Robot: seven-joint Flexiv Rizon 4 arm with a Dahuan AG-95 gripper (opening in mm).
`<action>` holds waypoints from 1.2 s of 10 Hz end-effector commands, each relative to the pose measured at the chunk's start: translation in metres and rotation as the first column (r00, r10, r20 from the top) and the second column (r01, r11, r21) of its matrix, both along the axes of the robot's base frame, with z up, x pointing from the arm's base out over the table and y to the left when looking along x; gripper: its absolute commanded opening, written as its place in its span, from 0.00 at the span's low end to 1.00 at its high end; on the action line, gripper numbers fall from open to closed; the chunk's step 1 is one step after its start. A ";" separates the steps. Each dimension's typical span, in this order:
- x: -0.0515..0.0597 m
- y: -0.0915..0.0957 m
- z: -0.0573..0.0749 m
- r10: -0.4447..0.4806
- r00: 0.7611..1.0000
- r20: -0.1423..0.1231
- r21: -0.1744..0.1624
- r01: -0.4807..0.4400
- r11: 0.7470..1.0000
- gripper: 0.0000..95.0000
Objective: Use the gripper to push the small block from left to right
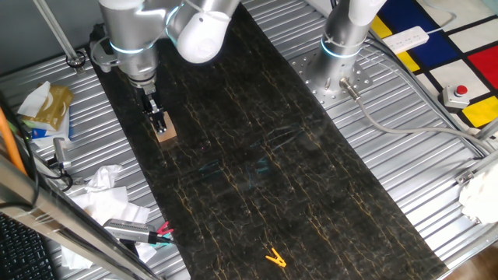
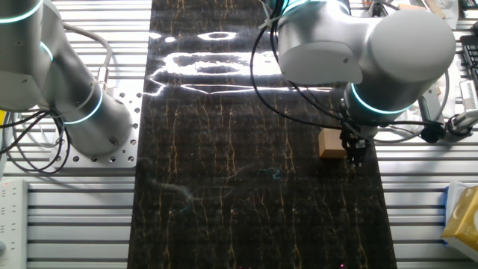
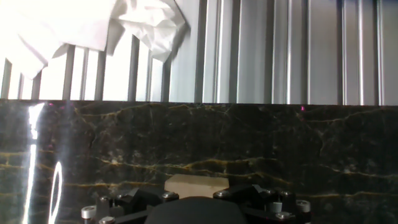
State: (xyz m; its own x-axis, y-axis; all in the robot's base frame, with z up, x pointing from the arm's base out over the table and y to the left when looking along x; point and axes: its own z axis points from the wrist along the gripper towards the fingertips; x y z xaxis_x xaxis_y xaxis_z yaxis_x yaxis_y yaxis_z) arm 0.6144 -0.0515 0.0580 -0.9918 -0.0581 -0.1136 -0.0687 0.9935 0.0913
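Small black two-fingered gripper (image 1: 159, 122) at the tip of the big silver-grey arm with a blue-lit ring, low over the dark marble-patterned mat (image 1: 257, 171) near its nine o'clock edge in one fixed view. Small light-tan wooden cube (image 1: 166, 132) resting on that mat directly at the fingertips, on their five o'clock side, touching or very nearly so. From the other fixed view, same gripper (image 2: 354, 152) at the mat's three o'clock edge, cube (image 2: 331, 144) just beside it toward nine o'clock. In the hand view, pale top of the cube (image 3: 196, 185) visible at six o'clock, just beyond the black gripper body. Fingers drawn close together, nothing clamped between them; exact gap impossible to tell. Crumpled white tissue (image 1: 105, 194) on the ribbed metal table (image 1: 405, 187) off the mat, toward seven o'clock. Tiny orange clip (image 1: 275, 257) lying at the mat's six o'clock end, well apart from the cube. Second silver arm's base (image 1: 340, 66) bolted at one o'clock.
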 end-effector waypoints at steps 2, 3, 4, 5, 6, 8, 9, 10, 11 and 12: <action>0.000 0.001 0.000 -0.003 1.000 -0.007 -0.007 0.003 1.000 1.00; 0.001 0.003 -0.001 -0.007 1.000 -0.010 -0.007 0.007 1.000 1.00; 0.001 0.003 -0.001 -0.007 1.000 -0.010 -0.007 0.007 1.000 1.00; 0.001 0.005 -0.002 -0.009 1.000 -0.010 -0.009 0.009 1.000 1.00; 0.002 0.006 -0.003 -0.009 1.000 -0.009 -0.011 0.009 1.000 1.00; 0.002 0.009 -0.006 -0.012 1.000 -0.010 -0.014 0.012 1.000 1.00; 0.002 0.010 -0.008 -0.014 1.000 -0.010 -0.017 0.014 1.000 1.00; 0.000 0.011 -0.010 -0.015 1.000 -0.010 -0.018 0.015 1.000 1.00; -0.001 0.010 -0.012 -0.013 1.000 -0.007 -0.016 0.013 1.000 1.00; -0.003 0.009 -0.013 -0.011 1.000 -0.007 -0.018 0.011 1.000 1.00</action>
State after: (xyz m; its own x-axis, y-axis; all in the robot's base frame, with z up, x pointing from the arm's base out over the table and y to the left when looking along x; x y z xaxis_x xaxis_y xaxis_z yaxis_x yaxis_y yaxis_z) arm 0.6111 -0.0420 0.0437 -0.9932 -0.0494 -0.1055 -0.0575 0.9955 0.0758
